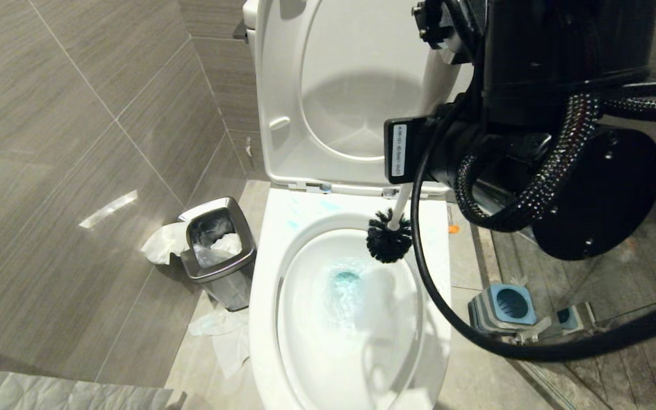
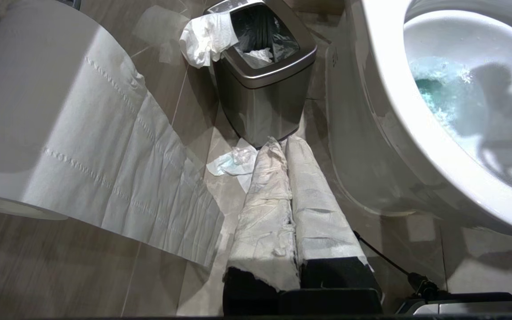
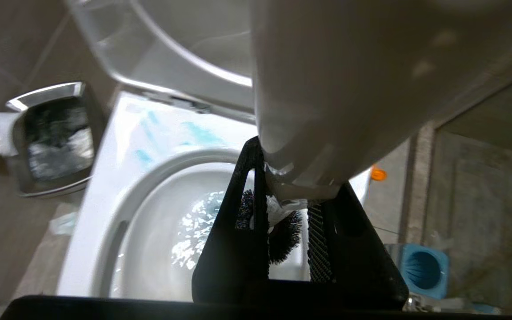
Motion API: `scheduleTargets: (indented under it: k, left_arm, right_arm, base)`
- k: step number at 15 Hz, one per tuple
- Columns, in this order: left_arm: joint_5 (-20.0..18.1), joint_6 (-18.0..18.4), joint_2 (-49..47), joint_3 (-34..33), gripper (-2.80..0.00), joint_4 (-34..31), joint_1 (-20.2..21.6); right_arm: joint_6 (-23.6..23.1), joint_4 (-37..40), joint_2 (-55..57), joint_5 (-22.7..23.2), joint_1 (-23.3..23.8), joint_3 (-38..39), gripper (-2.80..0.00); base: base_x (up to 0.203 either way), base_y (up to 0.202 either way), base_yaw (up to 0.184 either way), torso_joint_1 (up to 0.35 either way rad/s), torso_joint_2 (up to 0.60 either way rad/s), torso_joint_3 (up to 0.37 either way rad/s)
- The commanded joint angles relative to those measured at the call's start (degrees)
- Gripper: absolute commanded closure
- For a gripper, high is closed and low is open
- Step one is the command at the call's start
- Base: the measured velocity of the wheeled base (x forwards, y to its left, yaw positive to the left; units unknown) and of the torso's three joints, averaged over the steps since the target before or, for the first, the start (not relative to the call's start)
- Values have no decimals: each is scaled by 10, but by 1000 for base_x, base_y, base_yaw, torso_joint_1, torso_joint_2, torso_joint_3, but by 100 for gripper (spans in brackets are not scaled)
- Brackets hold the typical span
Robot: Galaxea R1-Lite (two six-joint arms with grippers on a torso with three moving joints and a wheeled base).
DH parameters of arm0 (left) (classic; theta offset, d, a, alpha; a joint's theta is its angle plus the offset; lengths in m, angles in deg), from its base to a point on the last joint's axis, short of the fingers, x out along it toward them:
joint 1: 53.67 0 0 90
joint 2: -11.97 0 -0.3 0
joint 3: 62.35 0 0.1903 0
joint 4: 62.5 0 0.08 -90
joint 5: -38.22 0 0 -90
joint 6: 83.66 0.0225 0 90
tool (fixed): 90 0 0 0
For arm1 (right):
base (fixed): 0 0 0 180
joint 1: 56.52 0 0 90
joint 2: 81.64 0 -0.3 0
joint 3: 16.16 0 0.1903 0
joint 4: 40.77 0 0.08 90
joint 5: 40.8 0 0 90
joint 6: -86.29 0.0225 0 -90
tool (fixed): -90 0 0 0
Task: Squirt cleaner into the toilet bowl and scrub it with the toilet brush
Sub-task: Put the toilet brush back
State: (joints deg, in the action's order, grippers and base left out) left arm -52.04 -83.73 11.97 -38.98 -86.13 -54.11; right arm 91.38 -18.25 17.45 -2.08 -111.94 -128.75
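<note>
Right end effector (image 3: pixel 289 209), clenched on the white handle of the toilet brush (image 1: pixel 389 239), holds it above the rear rim of the toilet bowl (image 1: pixel 265 296). The brush's long axis slants down and forward from the end effector, so the black bristle head hangs below it, at the bowl's back edge and apart from the teal cleaner (image 1: pixel 346 280) tinting the water. Scrubbing would likely require lowering the head along this axis toward the basin wall. The blue holder (image 1: pixel 510 304) stands on the floor at the robot's right. Left end effector (image 2: pixel 298 209), paper-wrapped and clenched empty, idles near the steel waste bin (image 2: pixel 265 84); the right arm is over the toilet.
</note>
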Motion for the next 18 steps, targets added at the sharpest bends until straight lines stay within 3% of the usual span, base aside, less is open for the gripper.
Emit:
scheduleTargets:
  k: [1,7,10,18]
  left_arm:
    - [0,0,-1,0,0,0,0]
    - [0,0,-1,0,0,0,0]
    - [0,0,-1,0,0,0,0]
    - [0,0,-1,0,0,0,0]
  right_arm:
    - [0,0,0,-12,37,0,0]
    - [-1,0,-52,12,96,26,0]
    - [-2,2,-94,51,158,50,0]
    - [-3,1,-233,240,341,225,0]
  base:
    - [0,0,0,0,0,0]
    - [0,0,0,0,0,0]
    - [0,0,0,0,0,0]
    - [0,0,0,0,0,0]
